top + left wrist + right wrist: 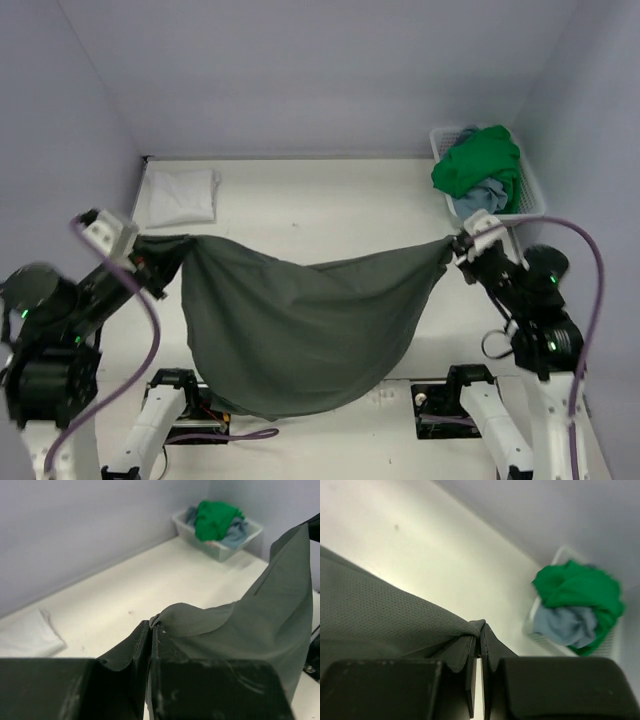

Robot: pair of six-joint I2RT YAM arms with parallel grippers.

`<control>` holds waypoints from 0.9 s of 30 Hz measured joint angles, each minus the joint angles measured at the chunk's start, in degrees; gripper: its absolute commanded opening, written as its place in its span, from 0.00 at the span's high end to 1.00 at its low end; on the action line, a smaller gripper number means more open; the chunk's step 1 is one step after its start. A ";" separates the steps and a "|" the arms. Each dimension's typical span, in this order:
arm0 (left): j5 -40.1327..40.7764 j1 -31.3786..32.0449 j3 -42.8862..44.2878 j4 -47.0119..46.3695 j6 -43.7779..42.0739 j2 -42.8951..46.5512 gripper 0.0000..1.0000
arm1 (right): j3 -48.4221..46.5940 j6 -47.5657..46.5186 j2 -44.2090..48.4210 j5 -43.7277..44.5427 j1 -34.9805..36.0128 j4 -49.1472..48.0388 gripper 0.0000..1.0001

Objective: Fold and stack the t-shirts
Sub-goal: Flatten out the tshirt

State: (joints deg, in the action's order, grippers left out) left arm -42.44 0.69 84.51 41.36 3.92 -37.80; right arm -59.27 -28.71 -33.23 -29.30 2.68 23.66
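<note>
A dark olive-grey t-shirt point(300, 330) hangs spread in the air between both arms, sagging low in the middle toward the near table edge. My left gripper point(165, 258) is shut on its left corner point(162, 616); my right gripper point(455, 248) is shut on its right corner point(479, 625). A folded white t-shirt point(182, 196) lies flat at the back left. A bright green t-shirt point(480, 165) and a dusty light blue t-shirt point(482, 196) are bunched in the basket.
The white slatted basket point(530, 195) stands at the back right corner against the wall. Walls close the table at the back and on both sides. Both arm bases point(165, 400) sit at the near edge, the left one partly under the hanging cloth.
</note>
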 measured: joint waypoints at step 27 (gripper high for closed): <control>20.35 1.18 -17.92 -37.68 -6.88 -45.18 1.00 | 1.68 -2.49 -61.61 4.13 0.07 -37.27 1.00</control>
State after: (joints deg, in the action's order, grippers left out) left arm -22.09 1.87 66.59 3.68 -2.96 -82.98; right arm -57.58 -31.20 -94.85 -25.17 2.74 -13.61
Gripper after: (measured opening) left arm 0.006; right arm 0.007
